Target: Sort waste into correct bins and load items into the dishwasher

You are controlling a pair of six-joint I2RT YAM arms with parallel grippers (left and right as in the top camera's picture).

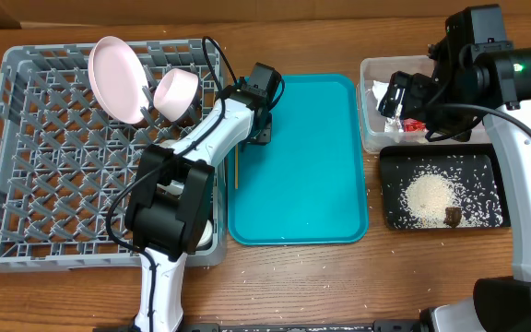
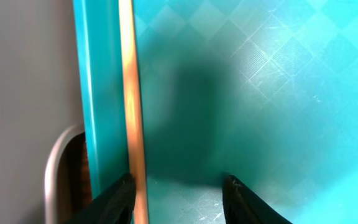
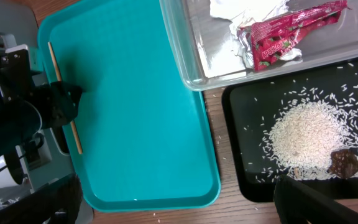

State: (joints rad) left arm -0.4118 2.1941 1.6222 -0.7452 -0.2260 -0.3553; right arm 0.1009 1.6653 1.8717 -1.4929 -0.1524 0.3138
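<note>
With the wrapper (image 3: 284,34) in the clear tub (image 3: 180,53), rice (image 3: 303,134) in the black tray (image 3: 241,162) and plate (image 1: 116,78) and bowl (image 1: 176,92) in the rack (image 1: 26,184), I think only the chopstick (image 2: 131,93) is left, on the teal tray's (image 2: 260,93) edge under the opened left claw (image 2: 178,185); the right claw (image 3: 176,199) is also open, empty.

Robotics lab bench: two robot arms (image 1: 524,157) work a wooden table (image 1: 339,277) staged with grey dish rack (image 1: 53,166) and teal tray (image 1: 312,166).

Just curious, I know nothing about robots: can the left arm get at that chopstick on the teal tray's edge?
Probably yes: the left gripper hangs open right over the chopstick, with nothing covering it.
</note>
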